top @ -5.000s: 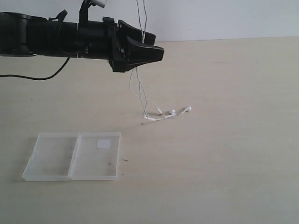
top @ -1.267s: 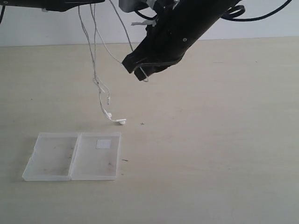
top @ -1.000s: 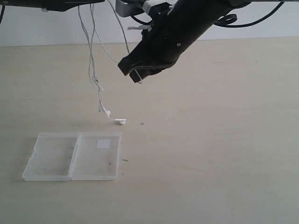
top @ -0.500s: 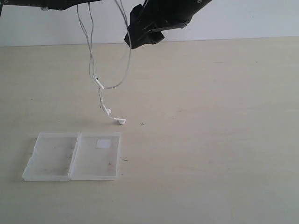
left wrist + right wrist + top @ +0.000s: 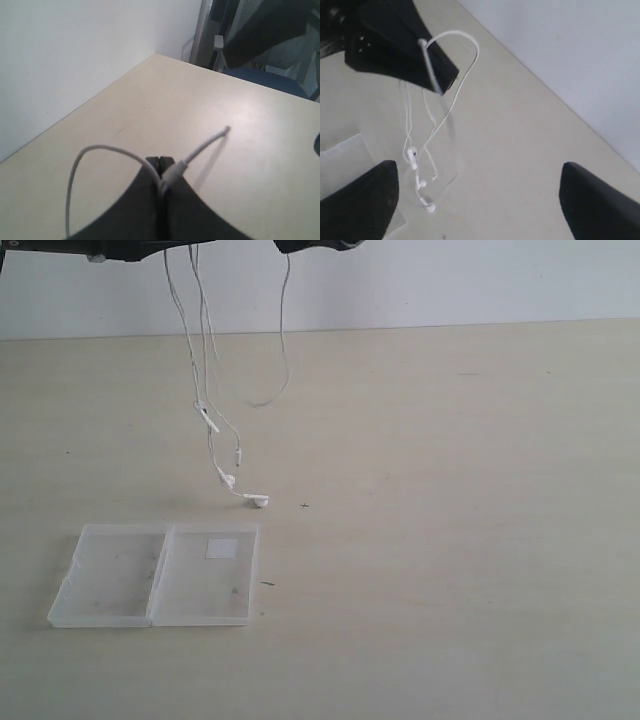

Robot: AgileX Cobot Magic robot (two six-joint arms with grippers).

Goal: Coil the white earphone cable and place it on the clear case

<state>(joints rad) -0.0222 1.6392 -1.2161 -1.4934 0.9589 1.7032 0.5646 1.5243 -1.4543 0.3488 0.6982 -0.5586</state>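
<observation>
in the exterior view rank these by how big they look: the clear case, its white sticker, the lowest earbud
1. clear case, by far the largest
2. white sticker
3. lowest earbud, a bit smaller than the sticker; it lies slightly farther from the camera, so that gap is unsure

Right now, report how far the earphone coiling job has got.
Done: the thin white earphone cable is lifted, pinched in the shut left gripper. In hand: it hangs in loose strands, one earbud on the beige table; the right gripper is open, holding nothing. Left: coiling it and setting it on the open clear plastic case.
</observation>
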